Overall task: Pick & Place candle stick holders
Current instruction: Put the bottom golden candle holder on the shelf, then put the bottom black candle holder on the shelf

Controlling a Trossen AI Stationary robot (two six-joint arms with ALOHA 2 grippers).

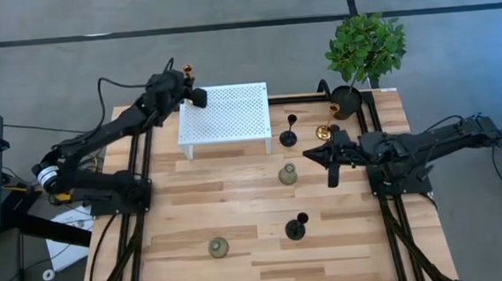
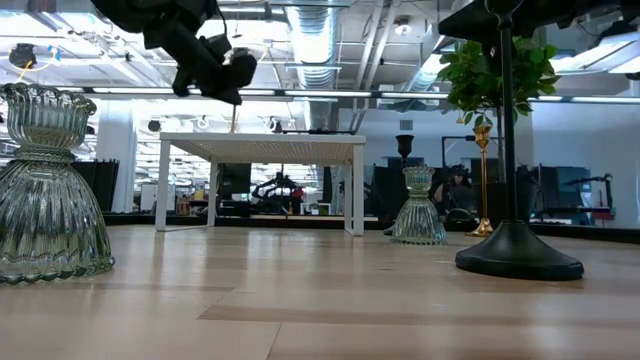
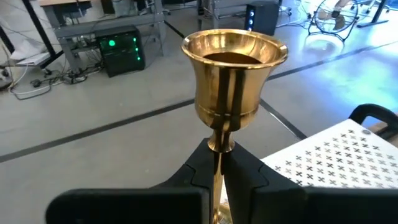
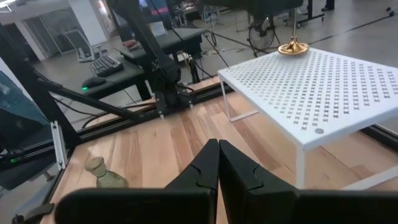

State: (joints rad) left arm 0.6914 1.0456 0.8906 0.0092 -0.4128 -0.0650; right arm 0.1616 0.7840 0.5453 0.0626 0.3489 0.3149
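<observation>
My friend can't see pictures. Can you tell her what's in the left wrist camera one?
A shiny gold candle holder fills the middle, its thin stem gripped in the left pincer, whose two dark fingers close on it from both sides. A corner of the white rack with small holes shows beside it, and a grey floor with cables lies behind.

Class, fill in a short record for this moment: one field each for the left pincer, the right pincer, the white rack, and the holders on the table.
left pincer: shut on gold candle holder, at white rack's far-left corner
right pincer: shut, empty, above table
white rack: perforated, gold holder's base touching it
second gold holder: near plant pot
on wooden table: two black holders, two glass holders
</observation>
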